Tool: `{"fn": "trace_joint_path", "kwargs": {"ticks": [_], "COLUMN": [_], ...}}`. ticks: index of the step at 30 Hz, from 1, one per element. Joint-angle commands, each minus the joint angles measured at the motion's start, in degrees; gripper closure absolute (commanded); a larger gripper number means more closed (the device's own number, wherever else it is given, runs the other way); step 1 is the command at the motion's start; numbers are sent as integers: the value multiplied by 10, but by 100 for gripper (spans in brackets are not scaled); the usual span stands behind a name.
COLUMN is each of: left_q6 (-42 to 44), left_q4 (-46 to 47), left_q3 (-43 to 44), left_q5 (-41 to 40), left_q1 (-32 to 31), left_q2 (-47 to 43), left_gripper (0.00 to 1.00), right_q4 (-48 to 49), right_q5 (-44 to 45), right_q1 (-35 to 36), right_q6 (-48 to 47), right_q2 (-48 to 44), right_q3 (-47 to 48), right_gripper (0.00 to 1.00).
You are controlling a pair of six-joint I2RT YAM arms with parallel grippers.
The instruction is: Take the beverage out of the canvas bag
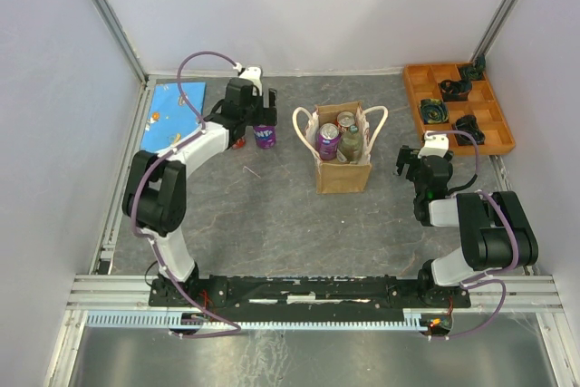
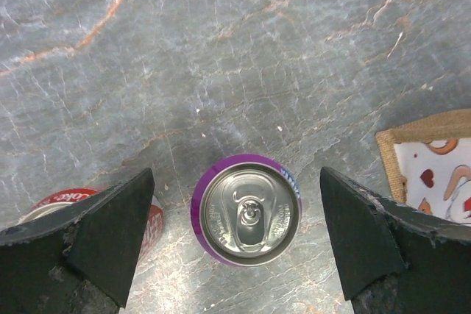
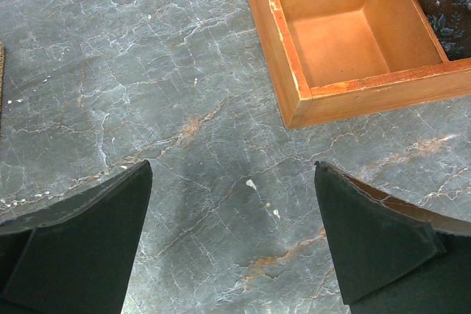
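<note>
The tan canvas bag [image 1: 343,169] stands mid-table with its cream handles spread. A purple can [image 1: 328,140], a second can [image 1: 346,120] and a greenish bottle [image 1: 351,144] stand inside it. Another purple beverage can [image 2: 250,209] stands upright on the table left of the bag, outside it. My left gripper [image 2: 236,170] hovers right above this can, open, with a clear gap between each finger and the can's sides. My right gripper [image 3: 232,162] is open over bare table to the right of the bag, holding nothing.
A red can [image 2: 62,202] stands just left of the purple one, partly hidden by my left finger. A blue patterned mat [image 1: 175,113] lies at the far left. An orange compartment tray [image 1: 458,108] sits at the back right, its corner [image 3: 294,101] near my right gripper.
</note>
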Motion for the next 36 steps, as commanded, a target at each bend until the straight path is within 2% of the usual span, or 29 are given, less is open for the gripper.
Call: {"fn": "trace_joint_path", "kwargs": {"ticks": [1,6,12,18,21,29,36], "left_q6": [11,37,107,98,86,58,56], "left_q4": [2,-16,-35,1,-2,-28,-102], "left_q3": [47,85,159,171,180,201,230], "left_q5": [-5,30,140,271,298,311,239], "left_q1": [-1,-11,-64,-109,-128,-161,-162], "left_q2": [-51,-97,-117,-93,-66,9,46], "left_gripper": [1,0,6,24,26,33,35], "right_q4": [18,17,17,17,17,17,17], "right_q5": [-2,-3,-2,-3,-3,-2,-2], "right_q1": [-1,-1,-1,-2,-1,-1,-1], "right_q6": [-7,-8,-7,-7,-7,-6,-6], "right_q2": [0,0,0,0,0,0,0], "right_q3": [13,13,13,13,13,13,13], "right_gripper": [1,1,1,1,1,1,1]}}
